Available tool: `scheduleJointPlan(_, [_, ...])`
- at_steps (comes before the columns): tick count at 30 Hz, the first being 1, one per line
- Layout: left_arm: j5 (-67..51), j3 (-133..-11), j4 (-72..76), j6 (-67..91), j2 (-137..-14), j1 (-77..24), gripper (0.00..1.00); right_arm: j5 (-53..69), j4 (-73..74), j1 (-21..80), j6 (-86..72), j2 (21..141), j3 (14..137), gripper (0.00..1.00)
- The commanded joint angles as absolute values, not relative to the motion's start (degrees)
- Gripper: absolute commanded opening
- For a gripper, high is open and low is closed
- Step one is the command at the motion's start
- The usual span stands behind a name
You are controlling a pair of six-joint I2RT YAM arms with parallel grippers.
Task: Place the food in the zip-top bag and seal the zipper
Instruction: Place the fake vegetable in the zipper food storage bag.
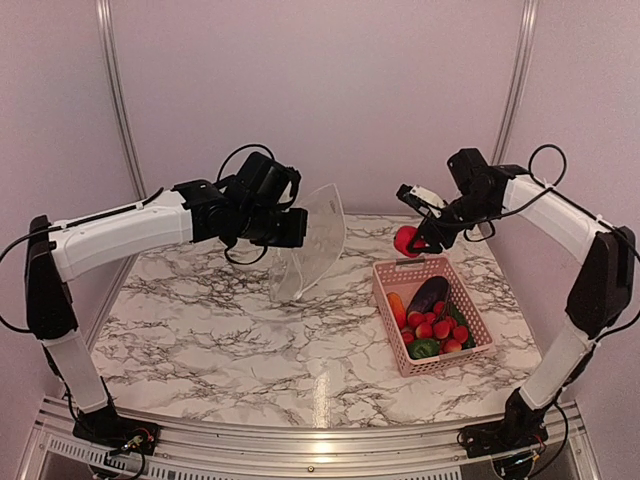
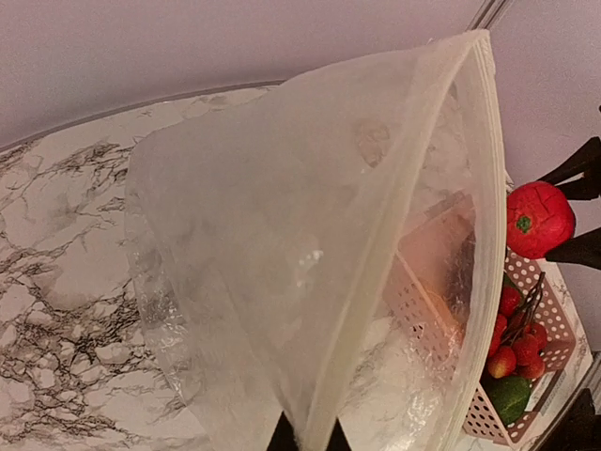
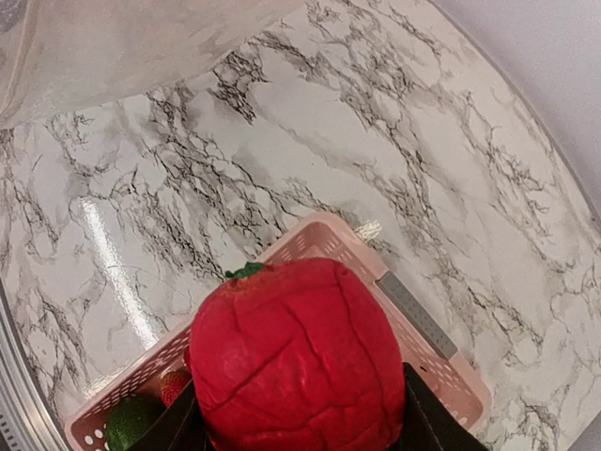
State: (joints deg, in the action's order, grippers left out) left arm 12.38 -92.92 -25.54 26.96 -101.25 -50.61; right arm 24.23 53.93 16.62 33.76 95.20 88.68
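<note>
My left gripper is shut on the mouth edge of the clear zip-top bag and holds it up above the table; its mouth opens to the right. In the left wrist view the bag fills the middle of the frame, with the zipper strip running down to my fingertips. My right gripper is shut on the red round fruit above the far end of the pink basket. The fruit fills the lower middle of the right wrist view. Eggplant, carrot, red berries and green pepper lie in the basket.
The marble table carries the basket at right. Pale pink-lilac walls with metal rails stand behind. The table's metal front edge runs between the arm bases.
</note>
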Motion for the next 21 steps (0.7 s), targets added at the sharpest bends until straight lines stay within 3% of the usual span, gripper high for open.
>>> scheduleJointPlan(1, [12.9, -99.0, -30.1, 26.7, -107.6, -49.8, 0.0, 33.0, 62.5, 16.3, 44.0, 97.3, 95.3, 0.44])
scheduleJointPlan(9, [13.5, -113.8, -36.7, 30.8, -116.2, -47.8, 0.0, 47.2, 75.1, 16.2, 47.9, 101.7, 109.6, 0.45])
scheduleJointPlan(17, [2.8, -110.9, -33.7, 33.7, -115.1, -47.9, 0.0, 48.4, 70.7, 20.9, 40.4, 102.4, 118.2, 0.46])
scheduleJointPlan(21, [3.4, -108.9, -31.4, 34.8, -112.3, -48.1, 0.0, 49.8, 67.1, 24.0, 38.0, 102.0, 119.3, 0.46])
